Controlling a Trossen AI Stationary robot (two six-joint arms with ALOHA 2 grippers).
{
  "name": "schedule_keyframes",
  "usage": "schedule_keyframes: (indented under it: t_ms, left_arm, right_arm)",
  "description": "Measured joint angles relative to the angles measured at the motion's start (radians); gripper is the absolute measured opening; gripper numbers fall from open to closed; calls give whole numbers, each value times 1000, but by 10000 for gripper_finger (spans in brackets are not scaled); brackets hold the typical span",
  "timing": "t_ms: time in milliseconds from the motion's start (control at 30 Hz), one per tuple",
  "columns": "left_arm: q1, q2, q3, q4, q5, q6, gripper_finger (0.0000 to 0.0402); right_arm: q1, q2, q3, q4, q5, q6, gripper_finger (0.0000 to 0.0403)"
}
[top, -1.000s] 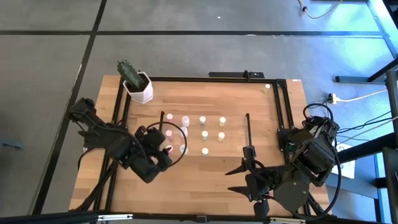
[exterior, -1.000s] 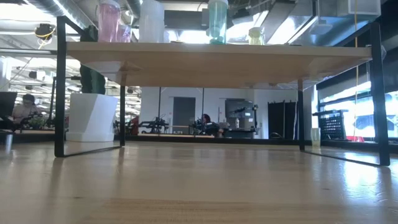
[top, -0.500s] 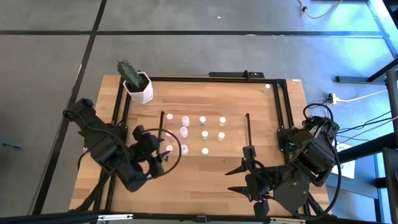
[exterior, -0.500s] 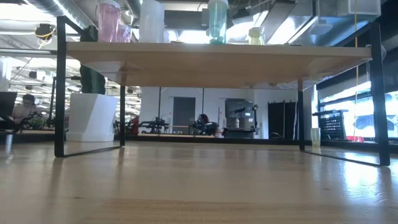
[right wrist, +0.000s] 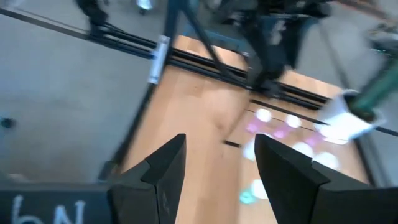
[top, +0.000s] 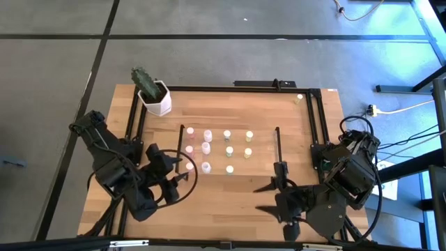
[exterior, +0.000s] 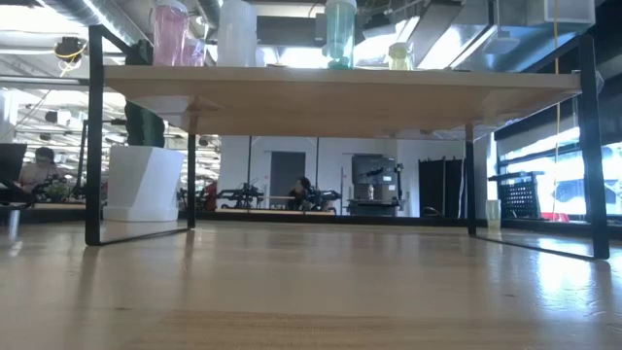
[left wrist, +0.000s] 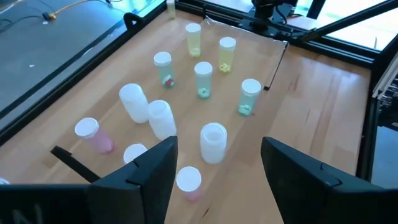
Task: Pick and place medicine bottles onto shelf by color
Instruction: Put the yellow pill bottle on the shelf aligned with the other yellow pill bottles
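1. Your left end effector [top: 180, 176] is hovering at the lower left of the high view, fingers spread and carrying nothing, near the shelf's [top: 261, 145] left end.
2. The medicine bottles [top: 227, 150] are standing upright on the shelf in columns, pink toward the left, pale green in the middle, yellow toward the right, so the colour sorting looks largely done.
3. Your right end effector [top: 267, 197] is moving at the lower right, fingers apart and empty, over the counter [top: 237, 189].
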Motion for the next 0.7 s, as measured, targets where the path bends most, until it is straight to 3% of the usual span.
schedule_keyframes:
  t_ms: [100,233,300,433,700]
  left_arm:
    - [1,0,0,0,-1,-1,224]
    - [1,0,0,0,-9,-23,224]
    - [1,0,0,0,-25,-24,224]
    - [8,0,0,-1,-44,-26,224]
    - [35,1,0,-2,-49,-26,224]
  right_arm:
    - [-33,-3,0,-98,107,57,192]
    - [-124,-22,0,-341,180,289,192]
    - [-184,-40,-8,-367,170,398,192]
    - [-294,-87,-18,-363,62,403,192]
    - [-480,-187,-37,-364,37,363,192]
